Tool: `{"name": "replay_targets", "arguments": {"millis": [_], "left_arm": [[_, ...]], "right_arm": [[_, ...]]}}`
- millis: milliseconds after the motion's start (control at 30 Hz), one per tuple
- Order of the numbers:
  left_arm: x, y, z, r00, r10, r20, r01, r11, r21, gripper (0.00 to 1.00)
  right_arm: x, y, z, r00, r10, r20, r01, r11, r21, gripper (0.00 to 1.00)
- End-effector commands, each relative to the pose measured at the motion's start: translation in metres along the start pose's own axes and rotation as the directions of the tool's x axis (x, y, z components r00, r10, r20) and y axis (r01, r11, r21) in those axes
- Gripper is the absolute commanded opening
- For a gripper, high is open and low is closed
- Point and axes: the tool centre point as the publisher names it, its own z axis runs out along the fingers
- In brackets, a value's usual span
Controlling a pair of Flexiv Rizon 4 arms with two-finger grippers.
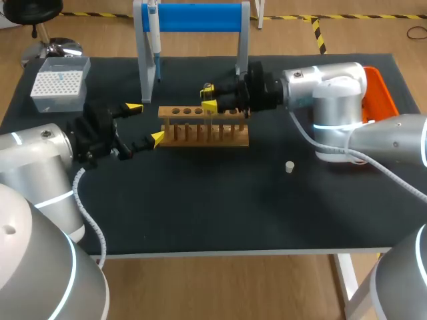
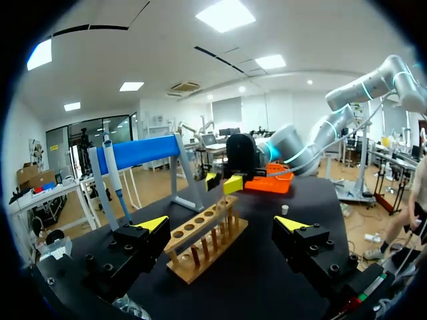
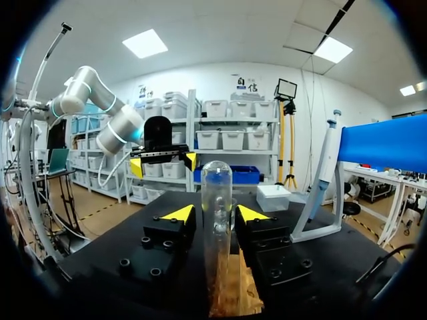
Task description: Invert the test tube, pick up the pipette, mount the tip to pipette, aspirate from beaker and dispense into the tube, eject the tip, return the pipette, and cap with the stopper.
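Closest in, my left arm point(image 1: 40, 153) enters left of the rack point(image 1: 203, 127); the tip box point(image 1: 59, 83) sits far left of the rack and behind it; my left gripper point(image 1: 145, 123) hangs just off the rack's left end, fingers spread wide, holding nothing. The pipette point(image 1: 153, 37) hangs on its stand behind the rack's left end. Over the rack's middle my right gripper point(image 1: 209, 97) is closing on the tube point(image 3: 217, 220) from both sides, not yet gripping it, round end up, mouth down toward the rack; whether the mouth sits in a hole I cannot tell. The stopper point(image 1: 289, 167) lies right of the rack and in front, well apart. The tube has yet to be turned, I judge; I should close the pinch firm, lift clear of the rack first, roll the wrist slowly until the mouth faces up, then lower it straight into a hole.
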Motion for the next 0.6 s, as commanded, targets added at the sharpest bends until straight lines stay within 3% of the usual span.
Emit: {"name": "replay_targets", "arguments": {"millis": [33,133,167,600], "left_arm": [[0.0012,-0.0001,0.0006,1.0,0.001,0.004,-0.001,1.0,-0.002,1.0],[0.0012,-0.0001,0.0006,1.0,0.001,0.004,-0.001,1.0,-0.002,1.0],[0.0012,-0.0001,0.0006,1.0,0.001,0.004,-0.001,1.0,-0.002,1.0],[0.0012,-0.0001,0.0006,1.0,0.001,0.004,-0.001,1.0,-0.002,1.0]], "right_arm": [[-0.0014,-0.0011,0.0009,1.0,0.001,-0.001,-0.001,1.0,-0.004,0.28],[-0.0017,-0.001,0.001,1.0,0.002,-0.001,-0.002,1.0,-0.006,0.02],[-0.0018,-0.0009,0.0011,1.0,0.002,0.0,-0.002,1.0,-0.006,0.0],[-0.0015,0.0049,-0.0005,1.0,0.012,0.006,-0.012,1.0,-0.025,0.0]]}}
